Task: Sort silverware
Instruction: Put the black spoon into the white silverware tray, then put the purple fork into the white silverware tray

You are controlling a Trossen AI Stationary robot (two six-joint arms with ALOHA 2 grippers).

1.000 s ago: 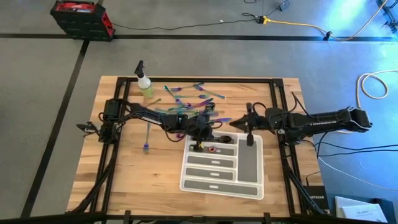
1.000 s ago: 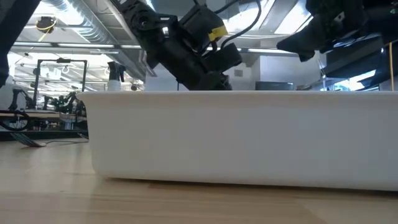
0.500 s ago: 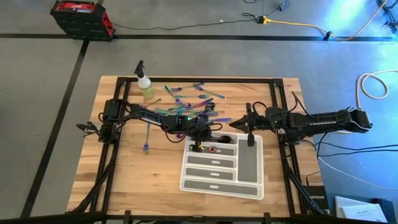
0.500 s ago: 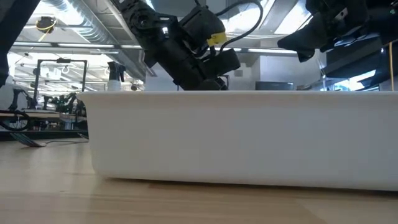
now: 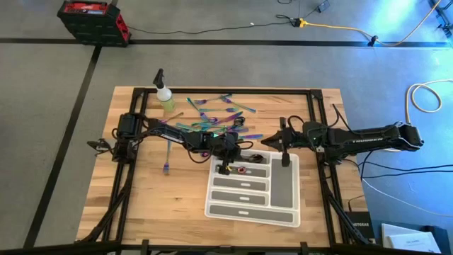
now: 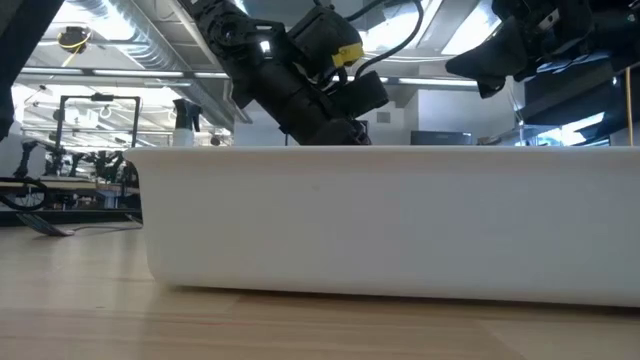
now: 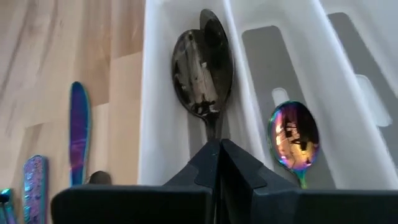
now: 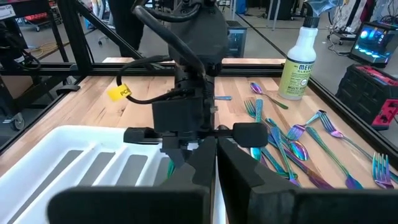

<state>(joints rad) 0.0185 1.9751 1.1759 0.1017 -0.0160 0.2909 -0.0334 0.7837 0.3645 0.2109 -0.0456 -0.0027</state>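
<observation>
- High view recorded the white compartment tray point(image 5: 249, 210) on the wooden table point(image 5: 145, 202); all positions below are given relative to this tray.
- Left gripper point(image 5: 225, 167) hung over the tray's far-left corner, at the far narrow compartment.
- Left wrist view showed that gripper's fingers point(image 7: 239, 175) pressed together around the handle of a dark black spoon point(image 7: 203, 71), clamping it.
- The spoon's bowl lay inside a narrow compartment against the tray's outer wall, its handle running back into the clenched fingers.
- A rainbow spoon point(image 7: 293, 135) lay in the neighbouring compartment, one divider further into the tray, apart from the dark spoon.
- Right gripper point(image 5: 284, 161) hovered above the far end of the tray's wide compartment, on the side away from the left gripper; its fingers point(image 8: 242, 171) were clenched together with nothing between them.
- The loose silverware point(image 5: 212, 117), iridescent forks, spoons and knives, lay scattered on the table beyond the tray's far edge.
- Two iridescent handles point(image 7: 78, 138) lay on the wood just outside the tray's outer wall, seen in the left wrist view.
- One blue-tipped piece point(image 5: 166, 161) lay alone on the table, well apart from the tray on the left arm's side.
- A yellow-green spray bottle point(image 5: 165, 95) stood upright past the scattered pieces, further from the tray than they were.
- Low view was largely filled by the tray's near wall point(image 6: 390, 220); both arms appeared above it, and the tray's contents could not be seen there.
</observation>
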